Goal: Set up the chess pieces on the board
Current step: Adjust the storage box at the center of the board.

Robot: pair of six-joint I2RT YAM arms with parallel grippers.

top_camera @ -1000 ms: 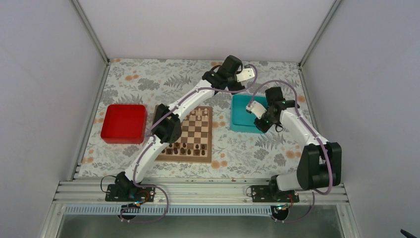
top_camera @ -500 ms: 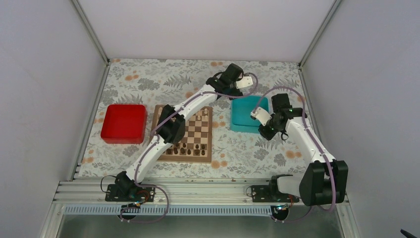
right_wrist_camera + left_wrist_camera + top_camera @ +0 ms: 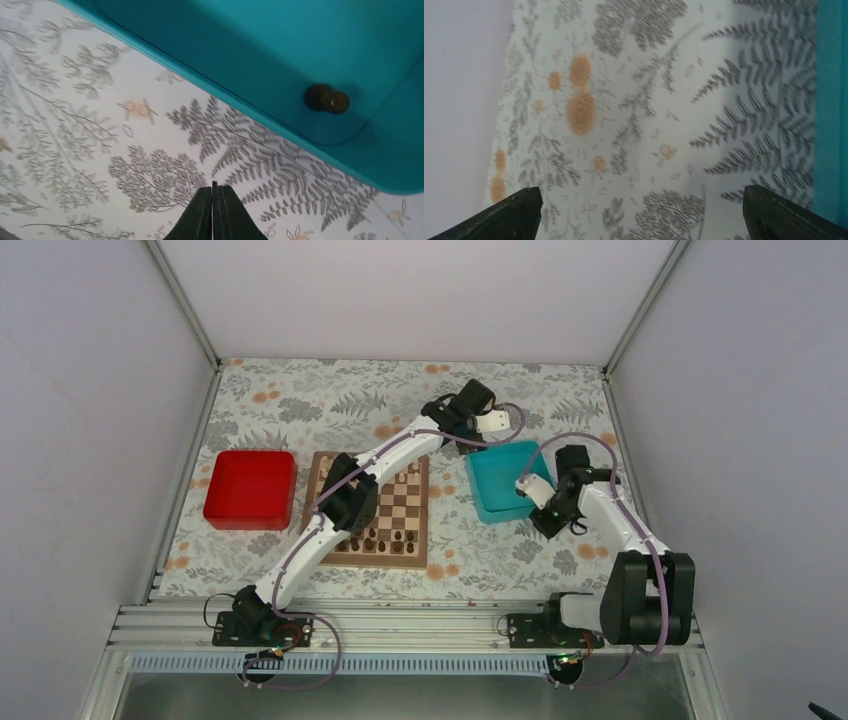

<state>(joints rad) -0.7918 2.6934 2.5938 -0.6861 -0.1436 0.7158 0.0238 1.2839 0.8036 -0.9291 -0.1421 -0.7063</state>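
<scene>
On the tabletop (image 3: 300, 410) seen from above, the board (image 3: 405, 508) sits between the red tray (image 3: 250, 488) and the teal tray (image 3: 490, 485), with dark chess pieces (image 3: 385, 538) lined up along its near edge. Left wrist cam: your left tool (image 3: 641, 192) is spread wide over the flowery tabletop, just beside the teal rim. Right wrist cam: your right tool (image 3: 212, 189) is pressed together, pinching nothing, and one dark piece (image 3: 326, 98) lies in the tray's corner.
</scene>
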